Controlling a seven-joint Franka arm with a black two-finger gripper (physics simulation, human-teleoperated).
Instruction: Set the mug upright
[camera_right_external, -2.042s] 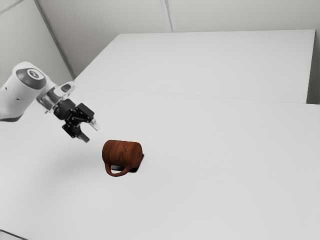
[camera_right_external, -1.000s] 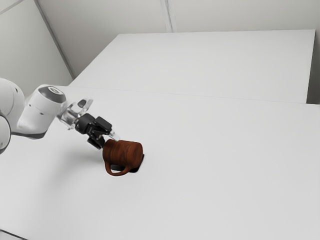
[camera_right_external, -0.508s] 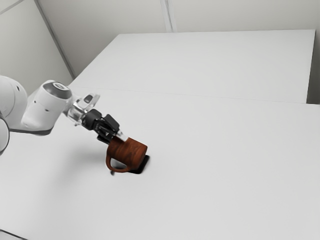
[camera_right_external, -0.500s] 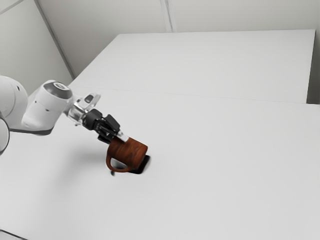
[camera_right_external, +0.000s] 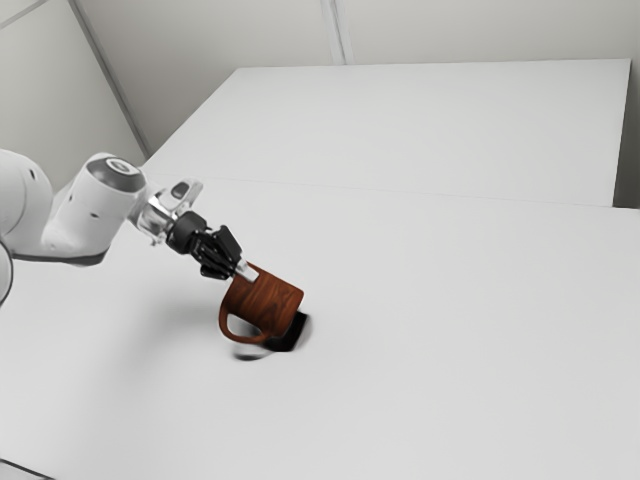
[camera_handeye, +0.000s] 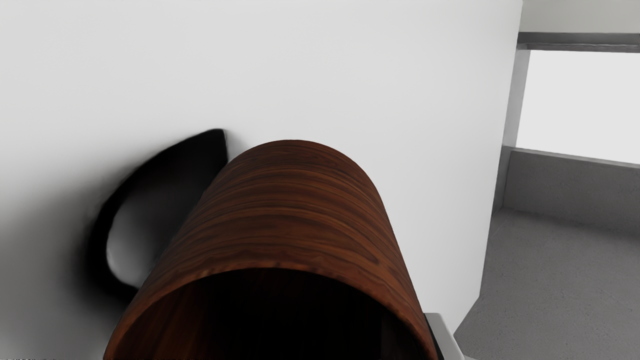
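Hand (camera_right_external: 243, 271) seemingly grips tilted mug (camera_right_external: 267, 300); arm emblem (camera_right_external: 121, 167) illegible.

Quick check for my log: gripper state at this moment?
Gripper: closed, holding the mug by its wall at the rim; the mug is tilted, not upright.

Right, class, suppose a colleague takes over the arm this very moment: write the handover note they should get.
Gripper: shut on the mug at its rim.
Mug: tilted over the table, mouth toward the gripper, base lower and toward the exterior view's right, handle on its lower side. Whether the base's edge touches the table, I cannot tell.
Done: mug gripped and partly tipped up.
Left: finish turning it upright, seat its base flat, let go, back away.
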